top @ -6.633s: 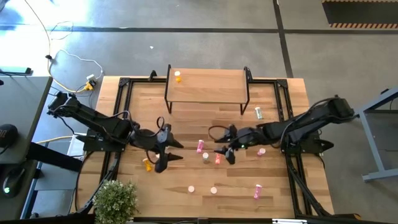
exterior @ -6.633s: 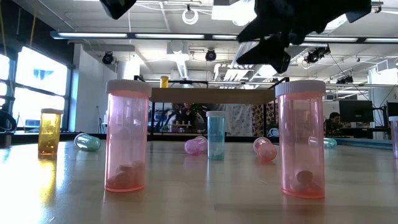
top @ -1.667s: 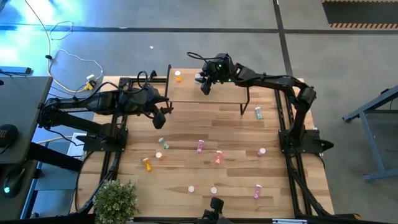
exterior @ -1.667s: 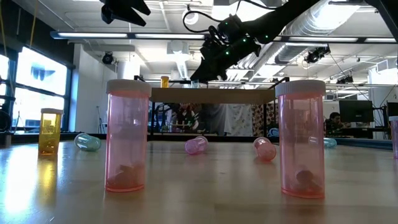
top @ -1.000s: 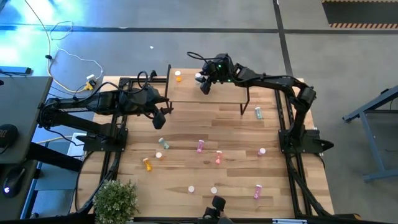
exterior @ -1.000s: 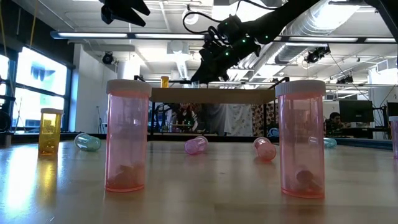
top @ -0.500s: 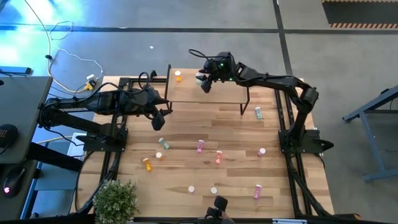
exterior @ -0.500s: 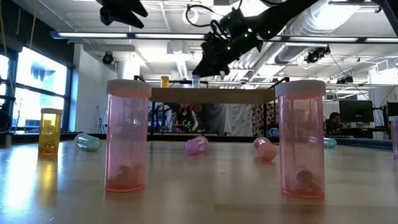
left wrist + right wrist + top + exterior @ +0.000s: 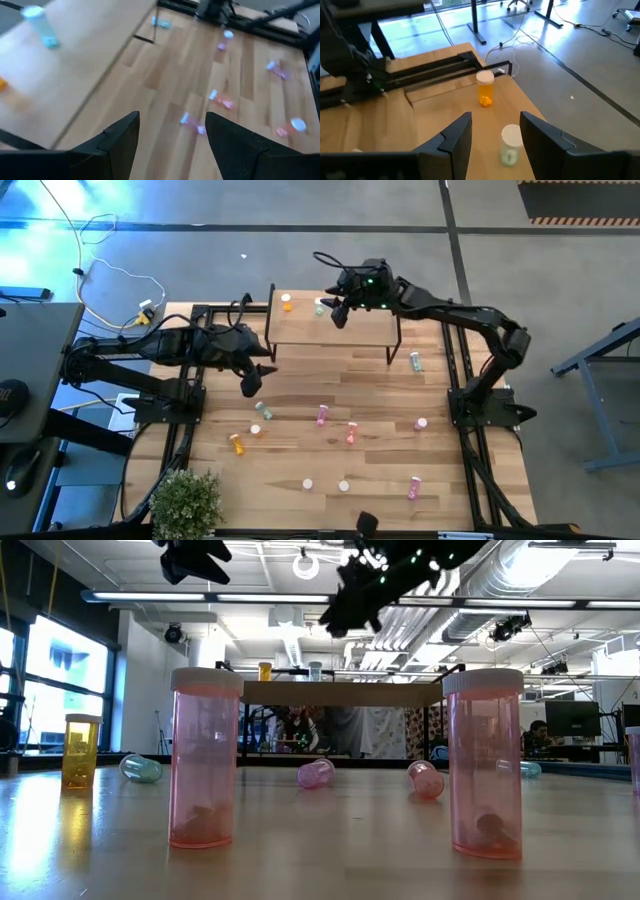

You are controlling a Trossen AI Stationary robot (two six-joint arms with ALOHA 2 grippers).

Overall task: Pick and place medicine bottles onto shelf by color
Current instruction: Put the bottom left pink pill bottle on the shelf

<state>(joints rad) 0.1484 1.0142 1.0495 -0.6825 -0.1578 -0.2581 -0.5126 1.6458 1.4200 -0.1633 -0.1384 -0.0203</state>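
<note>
The shelf (image 9: 335, 322) stands at the table's far middle on black legs. An orange bottle (image 9: 485, 90) and a pale green bottle (image 9: 510, 145) stand upright on its left part. My right gripper (image 9: 340, 313) hovers open above the shelf, just right of the green bottle (image 9: 321, 306), touching nothing. My left gripper (image 9: 250, 380) hangs open over the table left of the shelf, also holding nothing. Several more bottles stand or lie on the tabletop, among them a green one (image 9: 263, 410), a magenta one (image 9: 321, 415) and a salmon one (image 9: 351, 433).
An orange bottle (image 9: 237, 444) stands at the near left, two salmon ones (image 9: 205, 760) (image 9: 485, 765) near the front edge, a green one (image 9: 416, 361) by the shelf's right leg. A potted plant (image 9: 185, 502) fills the near left corner. Black frame rails (image 9: 190, 360) run along both sides.
My right gripper has risen and moved over the shelf, where the pale green bottle now stands upright. My left gripper has swung a little toward the far edge.
</note>
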